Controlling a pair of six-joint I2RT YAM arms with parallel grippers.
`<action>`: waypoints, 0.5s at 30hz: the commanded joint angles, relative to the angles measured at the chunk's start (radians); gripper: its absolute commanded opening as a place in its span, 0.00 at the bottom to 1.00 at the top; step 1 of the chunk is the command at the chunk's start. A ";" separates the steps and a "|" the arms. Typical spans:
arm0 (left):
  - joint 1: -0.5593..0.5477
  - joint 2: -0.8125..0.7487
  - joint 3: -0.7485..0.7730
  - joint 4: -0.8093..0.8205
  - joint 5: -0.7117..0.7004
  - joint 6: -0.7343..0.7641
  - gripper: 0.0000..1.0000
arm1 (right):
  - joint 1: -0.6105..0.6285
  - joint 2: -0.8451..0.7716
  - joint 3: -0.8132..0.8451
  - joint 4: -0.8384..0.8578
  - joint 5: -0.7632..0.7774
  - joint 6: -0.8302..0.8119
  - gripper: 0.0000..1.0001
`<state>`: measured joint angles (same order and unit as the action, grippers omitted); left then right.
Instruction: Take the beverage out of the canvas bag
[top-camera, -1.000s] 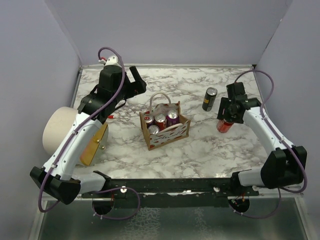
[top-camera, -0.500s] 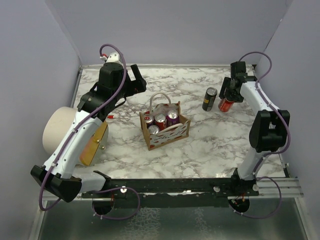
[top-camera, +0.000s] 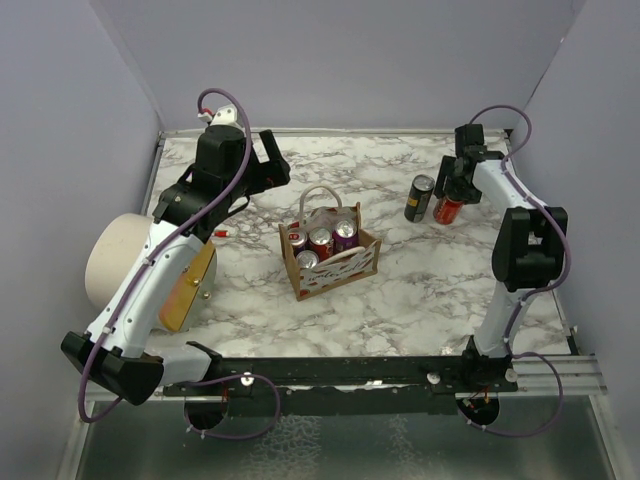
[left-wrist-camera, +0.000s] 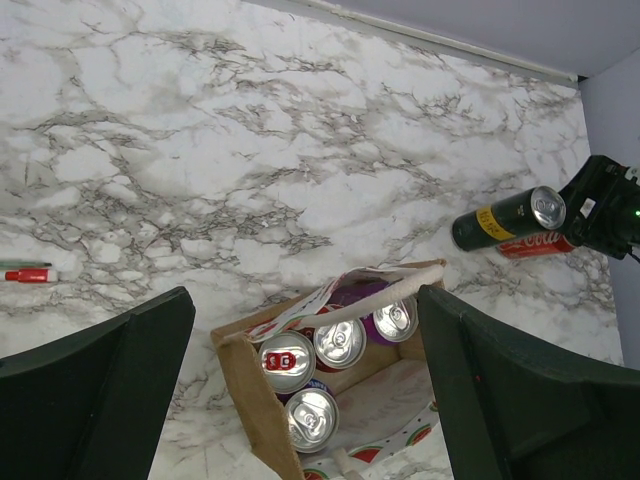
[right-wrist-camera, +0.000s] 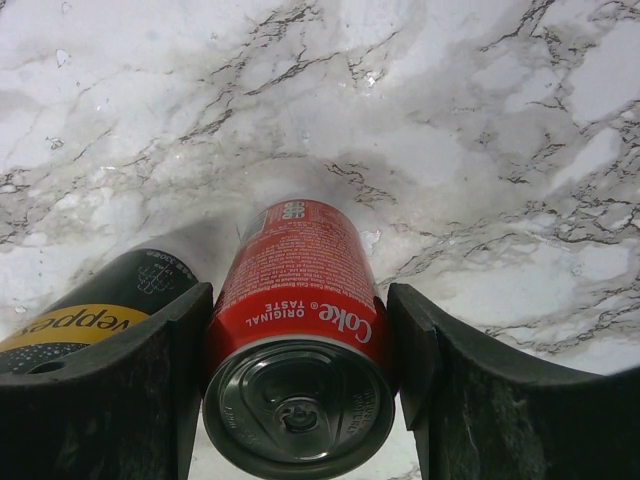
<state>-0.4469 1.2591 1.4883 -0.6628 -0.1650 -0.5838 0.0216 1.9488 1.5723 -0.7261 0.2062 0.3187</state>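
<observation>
Canvas bag (top-camera: 330, 262) mid-bench, cans (left-wrist-camera: 340, 345) inside. Red cola can (right-wrist-camera: 300, 290), clamped in right claw (top-camera: 453, 193), moved toward far right corner, just beside dark can (top-camera: 419, 197). Left claw (top-camera: 270, 172) wide, raised near far left corner.

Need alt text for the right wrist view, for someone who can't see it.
A red Coke can is held upright, clamped between the two dark fingers of the right gripper, seen from above its top. At the picture's left, close beside it, is a dark can with a yellow band; a white marble table fills the background.
</observation>
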 joint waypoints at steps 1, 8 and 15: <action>0.008 -0.002 0.014 0.011 -0.002 0.014 0.97 | 0.000 -0.046 -0.054 0.075 -0.026 -0.004 0.20; 0.010 0.012 0.013 0.021 0.023 0.014 0.97 | 0.000 -0.086 -0.085 0.091 -0.058 -0.005 0.59; 0.011 0.004 0.006 0.029 0.039 0.011 0.97 | 0.000 -0.144 -0.027 0.062 -0.052 -0.004 0.80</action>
<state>-0.4442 1.2713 1.4883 -0.6605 -0.1570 -0.5838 0.0212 1.8893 1.4979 -0.6708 0.1768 0.3157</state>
